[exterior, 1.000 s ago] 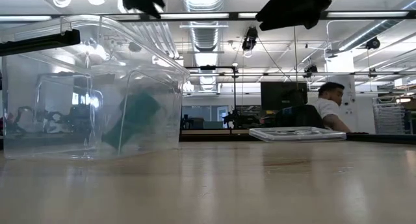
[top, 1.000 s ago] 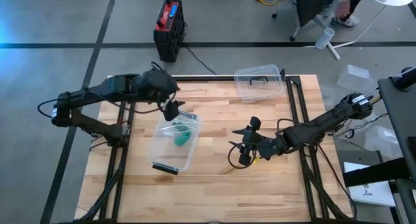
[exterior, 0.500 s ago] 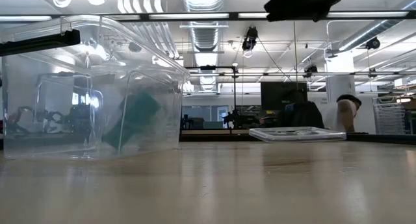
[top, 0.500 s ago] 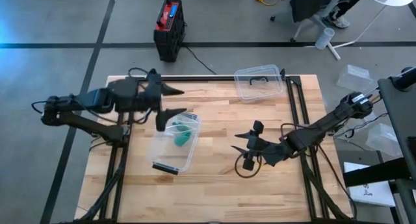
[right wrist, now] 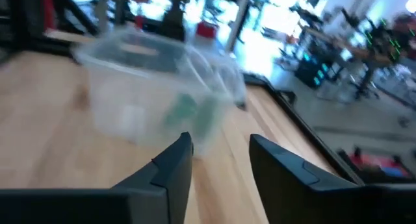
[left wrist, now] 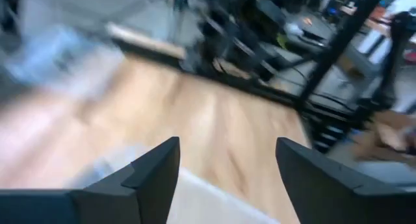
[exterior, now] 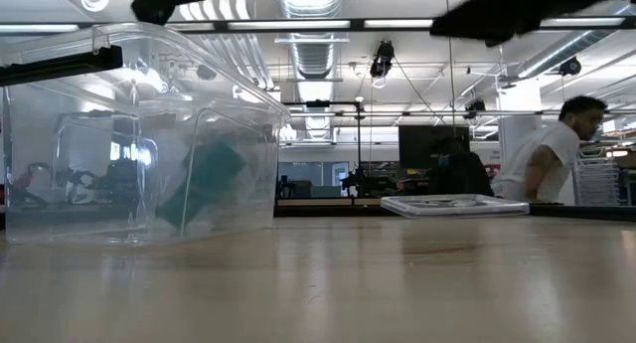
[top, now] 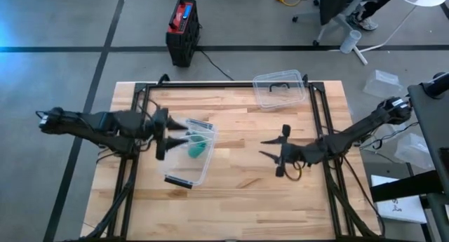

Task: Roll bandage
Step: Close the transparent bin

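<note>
A green bandage roll lies inside a clear plastic bin on the wooden table, left of centre; the low view shows the roll tilted on the bin's floor. My left gripper hovers open at the bin's left side, above the table, with nothing between its fingers. My right gripper hangs open over the table's middle right, pointing toward the bin, and it is empty too.
The bin's clear lid lies near the far edge, right of centre. Bare wood stretches between the bin and my right gripper and along the near edge. A person stands in the room beyond the table.
My left gripper has moved toward the table's near edge, to the bin's left side, tipping up toward level. My right gripper has pulled back toward the right edge and also tipped nearer level. The bin and roll have stayed put.
</note>
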You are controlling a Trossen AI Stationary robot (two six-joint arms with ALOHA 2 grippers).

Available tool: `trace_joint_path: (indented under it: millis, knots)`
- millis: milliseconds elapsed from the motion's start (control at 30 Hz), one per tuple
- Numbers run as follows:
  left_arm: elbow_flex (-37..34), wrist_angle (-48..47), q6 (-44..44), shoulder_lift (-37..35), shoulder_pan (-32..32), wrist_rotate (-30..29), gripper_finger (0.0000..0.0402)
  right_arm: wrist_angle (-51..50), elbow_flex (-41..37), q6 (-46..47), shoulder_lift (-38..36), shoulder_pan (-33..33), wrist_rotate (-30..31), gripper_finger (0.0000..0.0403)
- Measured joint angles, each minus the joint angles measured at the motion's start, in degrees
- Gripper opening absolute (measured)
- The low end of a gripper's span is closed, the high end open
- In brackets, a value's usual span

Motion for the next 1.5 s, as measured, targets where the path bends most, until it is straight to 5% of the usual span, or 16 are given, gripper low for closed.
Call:
trace_joint_path:
  millis: [200, 367, 700, 933, 1100, 1333, 1500]
  knots:
    - [-4.2, 0.3, -7.05, 2.03, -6.17, -12.39, 0.0207, 4.07, -5.38, 1.4, -1.9, -6.73, -5.33, 0.0111]
    - [-3.58, 0.44, -5.86, 5.48, -6.61, -13.78, 0.0172, 8.21, -5.26, -1.6, -1.76, -11.7, -16.47, 0.0104]
    - [-3.31, 0.53, 2.75, 0.7, -9.93, -14.53, 0.0098, 7.6, -13.28, -3.84, -18.25, -13.68, -16.37, 0.0076]
    - [-16.66, 18.36, 14.07, -7.76, -8.67, -11.8, 0.0014, -5.21, -17.39, -2.53, -33.14, -13.68, -14.17, 0.0005]
    - [-23.42, 25.57, 19.23, -16.01, -5.15, -8.54, 0.0008, -14.57, -17.46, -0.51, -40.45, -13.68, -12.02, 0.0007]
    - [-26.46, 16.35, 14.82, -26.01, -2.02, -6.29, 0.0001, -21.66, -17.47, 5.08, -47.96, -13.68, -11.89, 0.0002]
    - [-21.78, -0.39, -0.83, -29.68, -2.01, -6.29, 0.0001, -26.3, -17.74, 5.13, -52.55, -13.68, -11.82, 0.0001]
